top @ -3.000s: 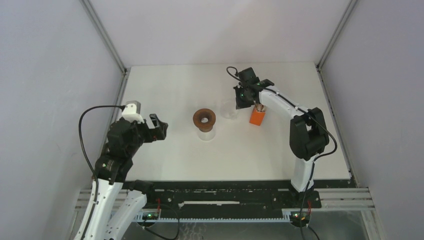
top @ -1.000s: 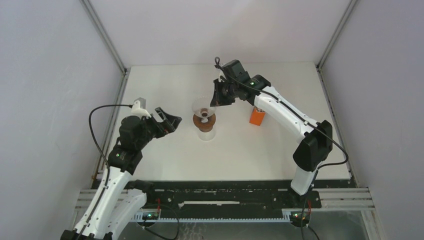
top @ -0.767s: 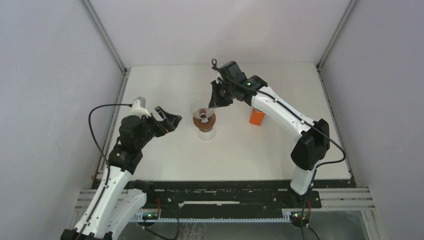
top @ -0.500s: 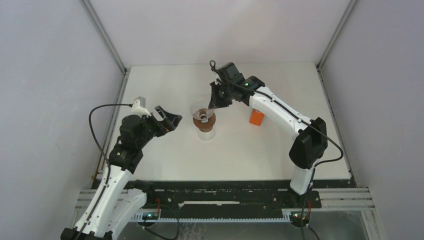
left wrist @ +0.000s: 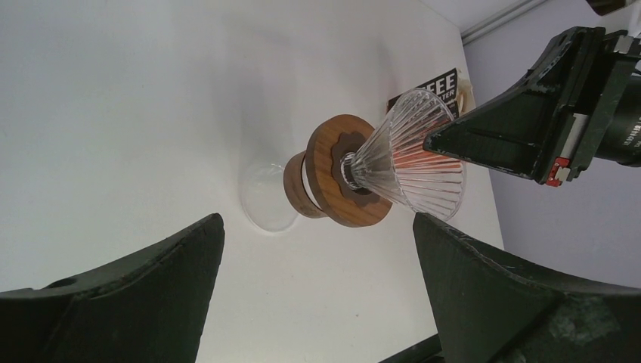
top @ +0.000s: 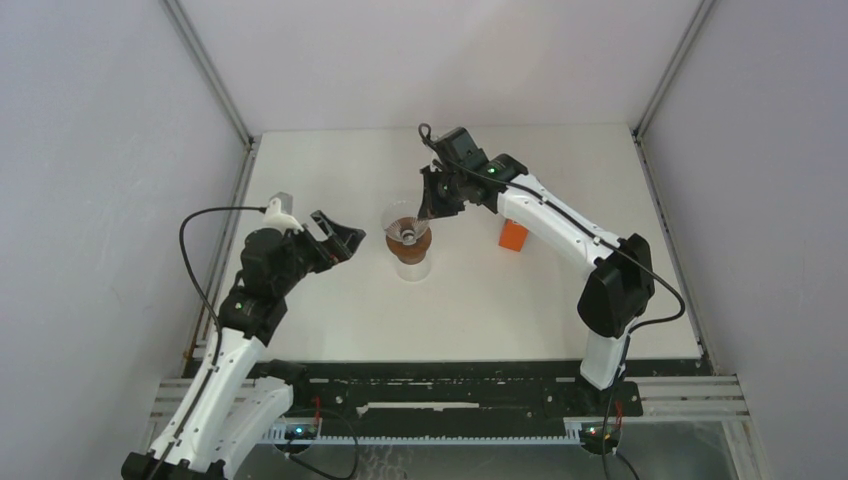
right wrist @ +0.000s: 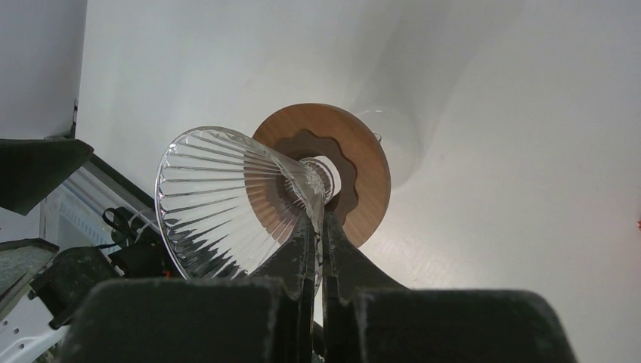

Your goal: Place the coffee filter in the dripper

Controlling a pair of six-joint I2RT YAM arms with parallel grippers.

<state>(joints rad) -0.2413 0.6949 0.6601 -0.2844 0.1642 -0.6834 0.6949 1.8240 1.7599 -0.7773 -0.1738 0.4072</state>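
A: can anyone tell how deep the clear ribbed cone [right wrist: 219, 197] sits? In the right wrist view its tip meets the hole of the dripper [right wrist: 363, 144]. But the right gripper [right wrist: 317, 227] covers the cone's lower edge, and the glass cup [right wrist: 404, 144] is mostly behind the wood, upper middle of the frame.

B: nope, can't tell either. In the left wrist view the cone blocks part of a black label [left wrist: 437, 85] at upper right, and only "FEE" reads. The fingers [left wrist: 121, 295] of the left gripper [left wrist: 317, 227] run off the bottom edge. From the top camera the orange box [top: 514, 238] is partly under the right arm [top: 560, 227], and the cone's ribs are too small to make out.
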